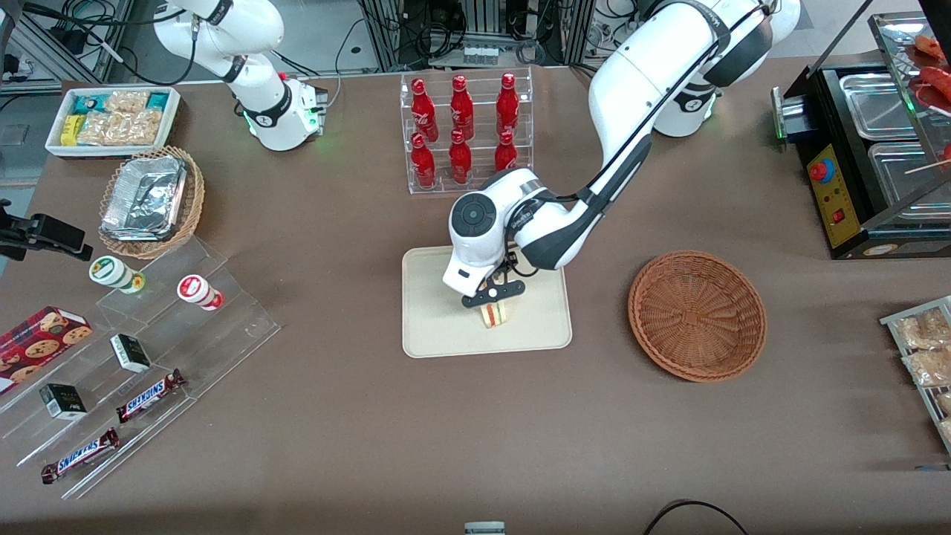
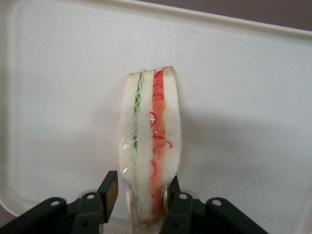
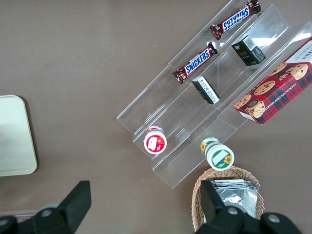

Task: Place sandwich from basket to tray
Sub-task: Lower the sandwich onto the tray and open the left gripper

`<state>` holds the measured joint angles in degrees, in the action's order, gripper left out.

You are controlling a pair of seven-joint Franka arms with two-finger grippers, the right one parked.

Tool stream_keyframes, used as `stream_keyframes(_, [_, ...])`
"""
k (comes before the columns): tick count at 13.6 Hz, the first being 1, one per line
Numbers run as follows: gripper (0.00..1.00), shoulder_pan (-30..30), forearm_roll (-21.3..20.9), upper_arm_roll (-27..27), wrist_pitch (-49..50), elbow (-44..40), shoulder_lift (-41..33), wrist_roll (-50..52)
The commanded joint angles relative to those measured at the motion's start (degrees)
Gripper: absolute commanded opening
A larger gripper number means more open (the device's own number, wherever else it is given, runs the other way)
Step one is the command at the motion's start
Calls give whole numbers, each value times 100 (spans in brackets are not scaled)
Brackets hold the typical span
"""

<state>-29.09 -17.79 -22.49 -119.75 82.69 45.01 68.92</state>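
Observation:
The sandwich [image 1: 495, 315] stands on its edge on the cream tray [image 1: 438, 327], a wedge of white bread with green and red filling [image 2: 148, 141] under clear wrap. My gripper [image 1: 493, 296] is directly above it, low over the tray [image 2: 243, 122], with the sandwich between its fingers. The gripper [image 2: 141, 185] is open: one finger pad [image 2: 109, 187] stands apart from the bread with a gap showing, and the other sits close against the wrap. The reddish-brown basket [image 1: 697, 316] lies beside the tray toward the working arm's end of the table, with nothing in it.
A clear rack of red bottles [image 1: 464, 134] stands farther from the camera than the tray. Toward the parked arm's end are a tan basket with a foil container [image 1: 148, 199] and clear steps with snacks [image 1: 141, 357]. A black food warmer [image 1: 869, 156] is at the working arm's end.

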Motion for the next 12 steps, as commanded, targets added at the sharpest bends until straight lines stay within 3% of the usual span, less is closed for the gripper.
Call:
stream_keyframes(1, [100,-79,-260,34,144,-192,-70,157])
stream_keyframes(8, [100,0,-138,52,750,-201,-1027,148])
stream_keyframes(12, [100,0,583,535,795,-157,-1643,-9])
